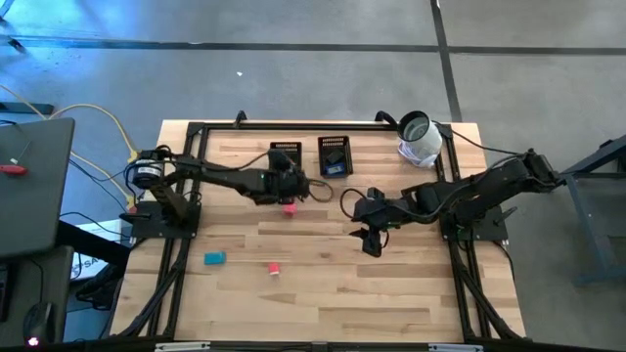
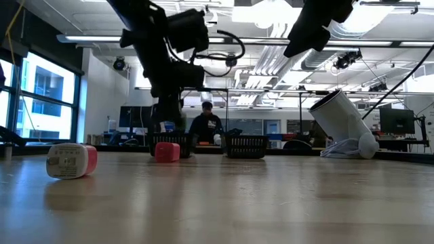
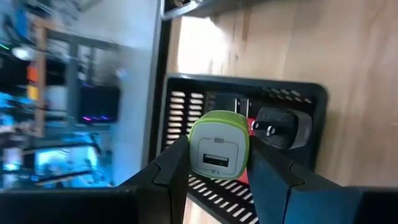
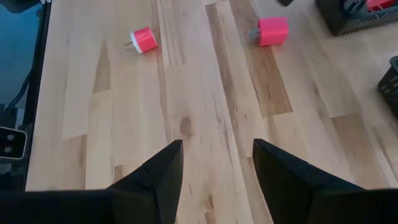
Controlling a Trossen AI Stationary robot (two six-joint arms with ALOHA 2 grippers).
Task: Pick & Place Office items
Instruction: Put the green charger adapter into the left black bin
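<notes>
A green-and-white charger (image 3: 219, 147), pink pieces (image 4: 272, 31), black mesh trays (image 1: 335, 154).

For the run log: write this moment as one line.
left pincer: shut on green charger, over mesh tray | right pincer: open, empty, above table

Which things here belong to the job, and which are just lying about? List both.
Job:
- green-and-white plug-in charger, held in the left end effector
- black plug adapter in the black mesh tray
- pink block charger
- red round charger
- teal block

Lying about:
- white cylinder
</notes>
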